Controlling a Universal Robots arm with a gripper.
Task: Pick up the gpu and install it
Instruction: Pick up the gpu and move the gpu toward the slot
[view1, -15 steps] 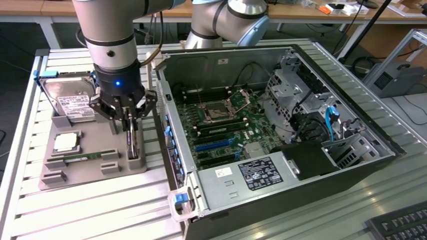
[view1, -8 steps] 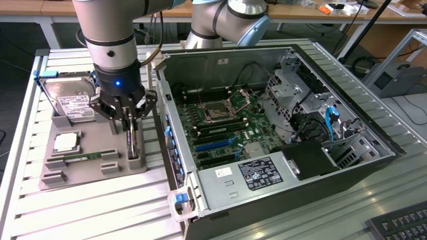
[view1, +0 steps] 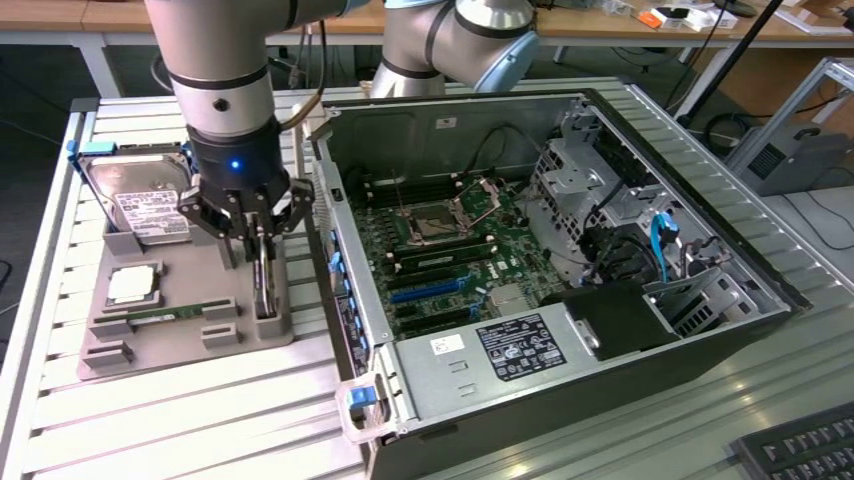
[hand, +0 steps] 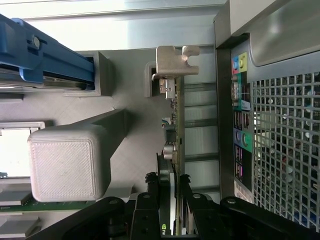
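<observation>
Slatted table (view1: 200, 420), holder (view1: 174, 345) at the exterior view's left: gripper (view1: 256, 245) clamped on upright gpu (view1: 270, 290); risk, bracket (hand: 176, 60) snagging holder, card tilting.

**Slatted metal tabletop** (view1: 200, 430). Toward the exterior view's left lies a grey moulded parts holder (view1: 174, 352). Just beside it, across the centre and right, an open computer case (view1: 400, 130) lies on its side. A black keyboard (view1: 801, 450) sits at the near right corner.
</observation>
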